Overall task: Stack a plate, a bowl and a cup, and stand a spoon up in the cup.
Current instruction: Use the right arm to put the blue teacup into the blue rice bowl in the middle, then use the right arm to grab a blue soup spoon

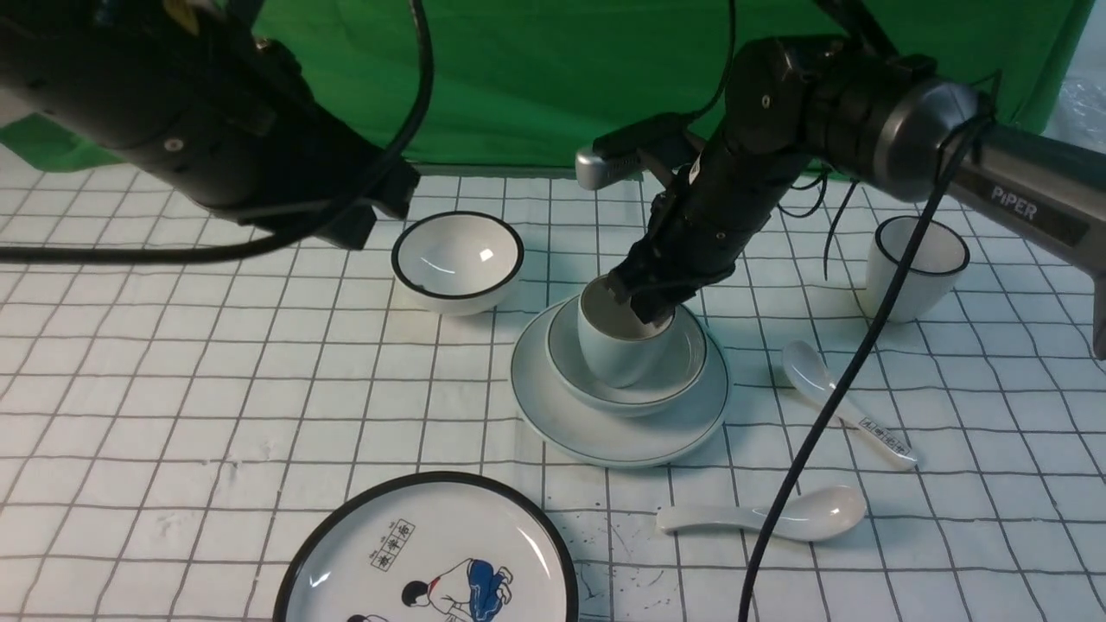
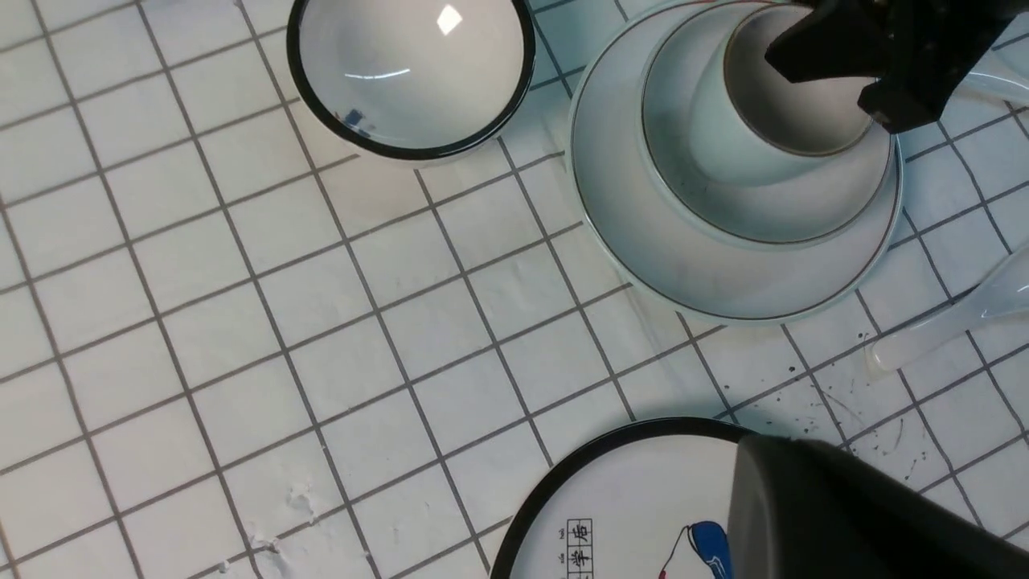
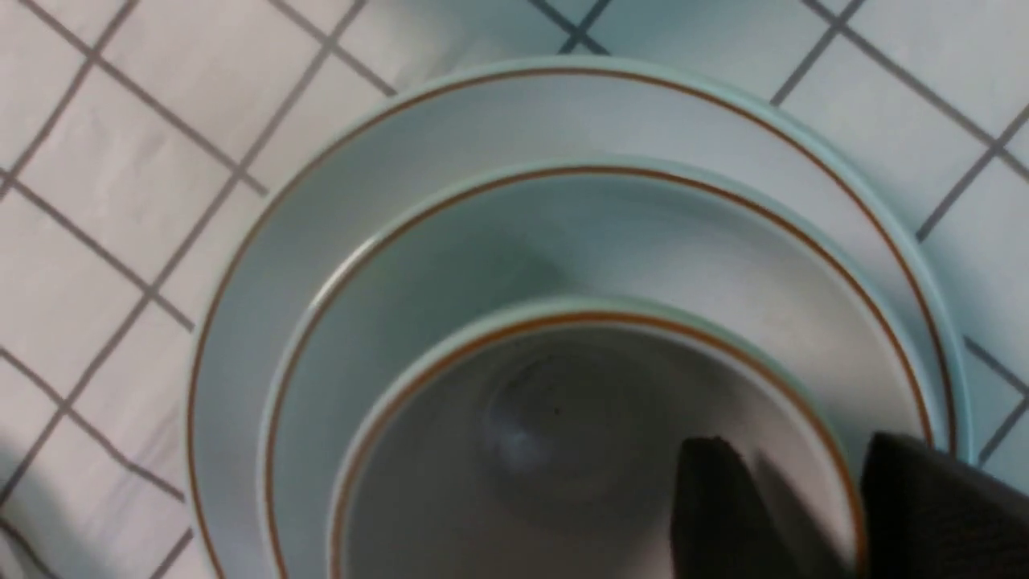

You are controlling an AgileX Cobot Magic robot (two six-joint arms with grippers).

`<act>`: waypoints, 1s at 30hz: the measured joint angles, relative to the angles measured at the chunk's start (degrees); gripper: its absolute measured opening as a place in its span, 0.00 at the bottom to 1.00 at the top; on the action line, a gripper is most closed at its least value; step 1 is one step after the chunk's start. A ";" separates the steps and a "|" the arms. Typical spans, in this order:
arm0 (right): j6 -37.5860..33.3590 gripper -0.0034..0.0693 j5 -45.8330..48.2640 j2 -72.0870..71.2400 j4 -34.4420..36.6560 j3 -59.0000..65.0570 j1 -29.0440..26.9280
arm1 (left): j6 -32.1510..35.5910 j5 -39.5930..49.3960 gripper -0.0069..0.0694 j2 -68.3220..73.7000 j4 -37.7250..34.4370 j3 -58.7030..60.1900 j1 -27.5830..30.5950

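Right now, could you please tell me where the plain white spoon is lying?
In the front view the plain spoon lies on the cloth right of centre, just nearer the camera than the plate, with the labelled spoon beyond it.

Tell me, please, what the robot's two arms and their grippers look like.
Both arms are black and bulky. The left arm carries looping black cables. The right arm has a glossy dark grey rounded joint, a grey link lettered PiPER, a silver-grey camera housing and black cables. The right gripper has black wedge-shaped fingers. Of the left gripper a rounded black part and two blocky black fingertips show.
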 joint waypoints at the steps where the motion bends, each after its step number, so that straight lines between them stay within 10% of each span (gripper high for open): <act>1: 0.13 0.52 1.77 -0.22 -0.08 -0.65 0.00 | 0.00 0.00 0.09 0.00 0.00 0.00 0.00; 5: 0.93 0.70 11.68 -4.30 -2.92 -4.78 0.00 | 0.00 -0.85 0.09 0.00 0.02 0.00 0.00; 15: 0.62 0.67 13.66 -26.42 -6.61 11.50 0.22 | 0.00 -2.06 0.09 0.00 0.17 0.00 0.00; 22: -12.54 0.83 -9.94 -29.79 -5.97 42.21 5.10 | 0.28 -2.11 0.09 0.00 0.04 0.00 0.00; 30: -15.68 0.88 -24.43 -21.54 -5.98 47.71 9.29 | 0.44 -3.03 0.09 0.00 -0.26 0.00 0.00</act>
